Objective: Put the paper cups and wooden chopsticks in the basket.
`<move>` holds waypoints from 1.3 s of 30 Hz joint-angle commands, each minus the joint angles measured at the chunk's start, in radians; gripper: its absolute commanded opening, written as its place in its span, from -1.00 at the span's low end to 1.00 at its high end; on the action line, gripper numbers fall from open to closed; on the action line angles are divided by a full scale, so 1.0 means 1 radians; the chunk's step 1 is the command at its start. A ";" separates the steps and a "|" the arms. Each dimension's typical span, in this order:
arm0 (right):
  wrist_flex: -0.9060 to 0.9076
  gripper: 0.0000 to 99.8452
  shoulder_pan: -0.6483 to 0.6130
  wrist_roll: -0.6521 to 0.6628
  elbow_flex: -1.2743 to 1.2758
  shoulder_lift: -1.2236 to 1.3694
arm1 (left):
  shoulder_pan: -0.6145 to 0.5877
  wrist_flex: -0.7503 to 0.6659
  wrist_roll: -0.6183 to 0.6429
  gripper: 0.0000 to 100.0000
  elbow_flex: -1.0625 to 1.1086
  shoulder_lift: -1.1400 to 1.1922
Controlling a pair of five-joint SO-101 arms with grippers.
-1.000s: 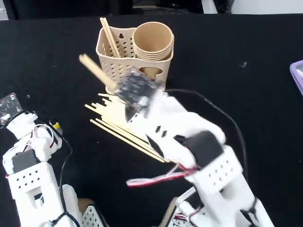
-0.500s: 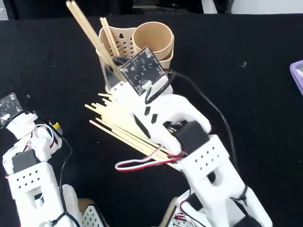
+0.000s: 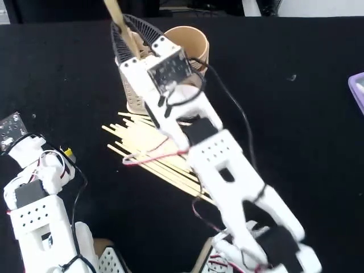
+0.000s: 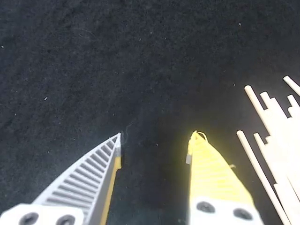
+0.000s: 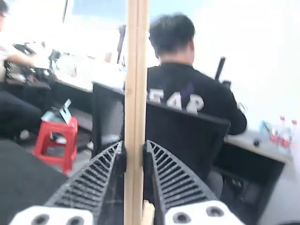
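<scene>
While the right gripper clamped pale wooden chopsticks upright above the beige perforated plastic basket, a stack of tan paper cups sat inside it. Loose wooden chopsticks lay on the black table just beside the basket. Near them the left gripper hung low, fingers spread, holding nothing

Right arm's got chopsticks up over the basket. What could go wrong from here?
1. The held chopsticks stick out far past the right hand; on release they may tip outside the basket.
2. The hand sits right over the basket, beside the paper cups; lowering might knock them over.
3. A red-and-white cable hangs over the loose chopsticks and might drag them.
</scene>
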 commanded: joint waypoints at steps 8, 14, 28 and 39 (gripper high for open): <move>-0.075 -0.98 0.060 -0.003 -0.108 0.243 | -0.007 -0.011 0.000 -0.55 -0.010 0.003; -0.054 -0.97 0.058 -0.006 -0.105 0.272 | -0.007 -0.011 0.000 -0.55 -0.010 0.003; 0.296 -0.76 0.055 -0.008 -0.219 0.173 | -0.007 -0.011 0.000 -0.55 -0.010 0.003; 1.115 -0.76 0.057 0.000 -0.200 -0.351 | -0.002 -0.018 0.000 -0.55 0.004 0.003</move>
